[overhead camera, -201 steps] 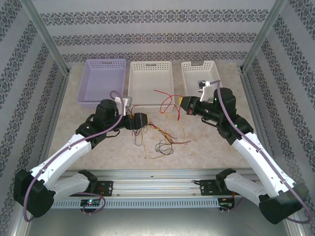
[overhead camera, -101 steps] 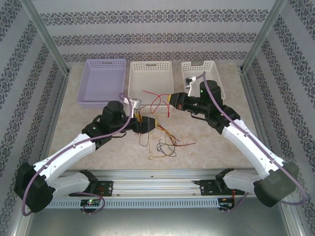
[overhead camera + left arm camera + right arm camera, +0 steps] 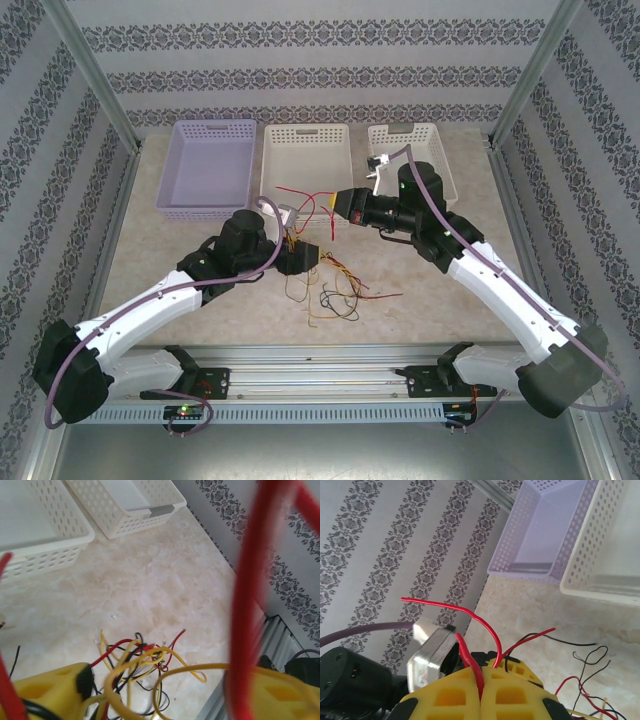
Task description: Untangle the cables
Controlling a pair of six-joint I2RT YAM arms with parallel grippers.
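The cables (image 3: 330, 285) lie in a loose red, yellow and black tangle on the table, just right of my left gripper (image 3: 303, 258). In the left wrist view its yellow fingers (image 3: 50, 692) stand apart high above the table, with yellow loops lying between them; the left gripper (image 3: 172, 680) is open. A blurred red cable (image 3: 250, 605) crosses close to that lens. My right gripper (image 3: 338, 203) hangs above the table in front of the middle basket. The right gripper (image 3: 481, 674) is shut on a red cable (image 3: 470, 612), which arcs left and down (image 3: 305, 192).
Three baskets line the far edge: purple (image 3: 205, 165), white middle (image 3: 305, 160), and white right (image 3: 435, 160) partly behind the right arm. A metal rail (image 3: 320, 360) runs along the near edge. The left wrist's silver block (image 3: 430, 652) sits close behind the right fingers.
The right gripper has carried the red cable left. The left gripper has slid right and nearer, over the tangle's edge.
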